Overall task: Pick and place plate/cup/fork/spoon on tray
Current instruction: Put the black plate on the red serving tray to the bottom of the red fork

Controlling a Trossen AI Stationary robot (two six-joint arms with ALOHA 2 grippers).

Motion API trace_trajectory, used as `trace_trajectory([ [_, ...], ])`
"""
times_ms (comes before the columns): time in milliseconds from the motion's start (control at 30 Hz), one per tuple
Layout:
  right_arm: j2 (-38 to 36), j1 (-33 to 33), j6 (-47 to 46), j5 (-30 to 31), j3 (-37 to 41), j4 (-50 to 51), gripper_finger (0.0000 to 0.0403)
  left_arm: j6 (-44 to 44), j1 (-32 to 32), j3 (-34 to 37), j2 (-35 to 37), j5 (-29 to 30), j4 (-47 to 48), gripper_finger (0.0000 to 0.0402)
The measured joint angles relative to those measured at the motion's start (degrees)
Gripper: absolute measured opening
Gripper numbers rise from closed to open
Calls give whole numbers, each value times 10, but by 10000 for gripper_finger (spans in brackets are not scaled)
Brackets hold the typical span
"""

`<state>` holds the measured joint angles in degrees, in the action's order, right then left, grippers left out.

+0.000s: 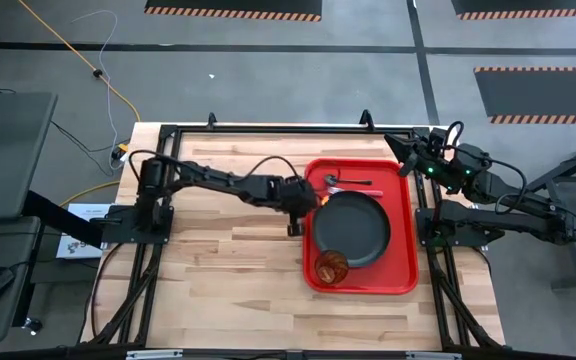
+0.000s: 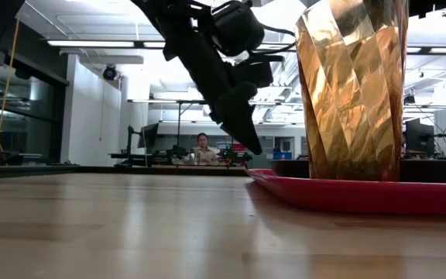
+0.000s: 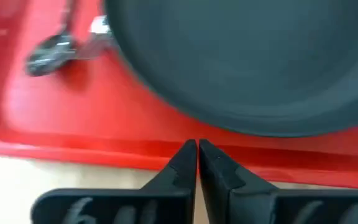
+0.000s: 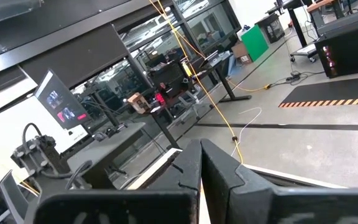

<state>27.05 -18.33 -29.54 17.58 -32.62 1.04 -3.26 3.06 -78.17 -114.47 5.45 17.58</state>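
Observation:
The red tray point(image 1: 406, 250) lies on the table, right of the middle. On it rest the dark plate point(image 1: 353, 228), flat in the middle, and the amber cup point(image 1: 331, 266), upright near the tray's near left corner and large in the low view point(image 2: 352, 85). The grey spoon point(image 1: 353, 181) and a second silvery utensil head point(image 1: 335, 190) lie on the tray's far part. My left gripper point(image 1: 313, 198) is shut and empty. It slants down just above the tray's left rim point(image 3: 104, 149), clear of it in the low view point(image 2: 250, 143). My right gripper point(image 4: 199, 152) is shut, parked beyond the tray's far right corner.
The black frame rails point(image 1: 268, 128) run along the table's far edge and sides. Bare wooden tabletop point(image 1: 218, 260) spreads left of the tray. A person point(image 2: 204, 149) sits far off in the room behind the table.

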Motion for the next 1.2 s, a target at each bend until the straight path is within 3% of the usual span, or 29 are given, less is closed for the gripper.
trace_trajectory([
  [100, 0, 0, -2, 0, 0, 1, 0, -4, -16, 0, -11, -20, -9, 2],
  [433, 0, 0, -2, 0, 0, 5, 0, 1, -35, 0, -22, -9, -22, 0],
  [867, 0, 0, -4, 0, 0, 11, 0, 67, -38, -1, -62, -31, -128, 0],
  [1200, 0, 0, -2, 2, 0, 13, 0, 72, -34, -2, -44, -17, -119, 0],
])
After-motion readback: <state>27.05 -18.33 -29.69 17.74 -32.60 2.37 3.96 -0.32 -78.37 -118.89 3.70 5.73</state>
